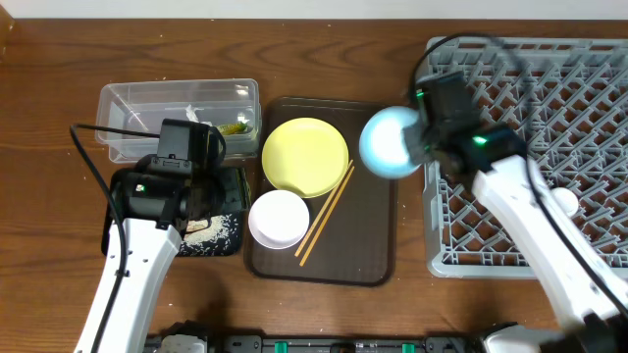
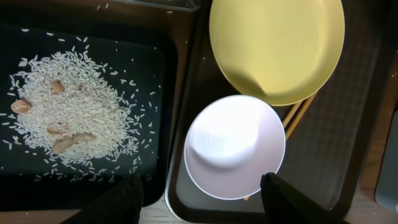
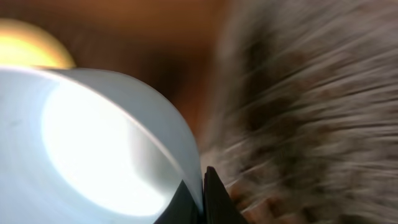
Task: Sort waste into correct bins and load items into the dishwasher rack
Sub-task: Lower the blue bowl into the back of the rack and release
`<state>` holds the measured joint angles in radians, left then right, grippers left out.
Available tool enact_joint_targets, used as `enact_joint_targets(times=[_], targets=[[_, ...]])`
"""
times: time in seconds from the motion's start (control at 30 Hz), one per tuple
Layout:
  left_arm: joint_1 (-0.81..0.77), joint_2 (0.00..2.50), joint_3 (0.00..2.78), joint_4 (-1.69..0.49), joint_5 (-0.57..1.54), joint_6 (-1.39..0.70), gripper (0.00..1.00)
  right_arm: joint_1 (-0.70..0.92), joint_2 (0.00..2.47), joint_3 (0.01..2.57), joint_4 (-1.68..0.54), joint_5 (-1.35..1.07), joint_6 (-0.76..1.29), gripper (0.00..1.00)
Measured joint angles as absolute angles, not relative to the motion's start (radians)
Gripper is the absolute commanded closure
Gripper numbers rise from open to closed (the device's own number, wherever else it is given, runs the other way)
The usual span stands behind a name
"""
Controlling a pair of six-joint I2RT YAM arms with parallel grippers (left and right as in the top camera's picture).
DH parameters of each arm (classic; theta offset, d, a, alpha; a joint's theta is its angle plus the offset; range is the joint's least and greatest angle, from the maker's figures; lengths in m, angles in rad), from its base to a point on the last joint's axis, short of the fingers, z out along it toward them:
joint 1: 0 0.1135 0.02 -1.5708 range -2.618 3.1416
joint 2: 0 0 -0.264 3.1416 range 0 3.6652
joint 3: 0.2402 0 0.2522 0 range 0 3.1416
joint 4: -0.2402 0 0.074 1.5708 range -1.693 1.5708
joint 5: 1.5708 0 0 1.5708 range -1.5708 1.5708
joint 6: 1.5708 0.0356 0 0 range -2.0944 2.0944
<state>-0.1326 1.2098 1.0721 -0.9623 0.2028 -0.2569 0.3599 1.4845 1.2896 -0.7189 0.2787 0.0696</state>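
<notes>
My left gripper (image 2: 206, 200) hangs partly open over the black tray (image 2: 155, 74) edge, beside the white bowl (image 2: 235, 146). My right gripper (image 3: 200, 198) pinches the light-blue bowl (image 1: 389, 143) by its rim, in the gap between the serving tray (image 1: 365, 227) and the rack (image 1: 589, 88) edge.

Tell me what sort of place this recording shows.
Probably a tabletop dish-clearing station: a grey dishwasher rack, a serving tray with plate and bowl, and rice in a black tray.

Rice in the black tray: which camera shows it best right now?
Left wrist: the rice fills the frame's left, spread on the black tray, with brownish bits mixed in. Overhead shows it only as a small whitish patch beside the left arm. Right wrist shows none.
</notes>
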Motion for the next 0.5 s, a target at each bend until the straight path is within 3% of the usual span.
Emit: enact_joint_targets(times=[0.23,0.5], targets=[[-0.133,1.21,1.072,-0.962,0.202,-0.257,0.36,0.319,1.443,1.301,-0.484,0.67,0.016,0.99],[-0.133,1.21,1.071,-0.962,0.202,-0.257,0.36,0.221,1.542,1.302,-0.217,0.842,-0.195,0.99]])
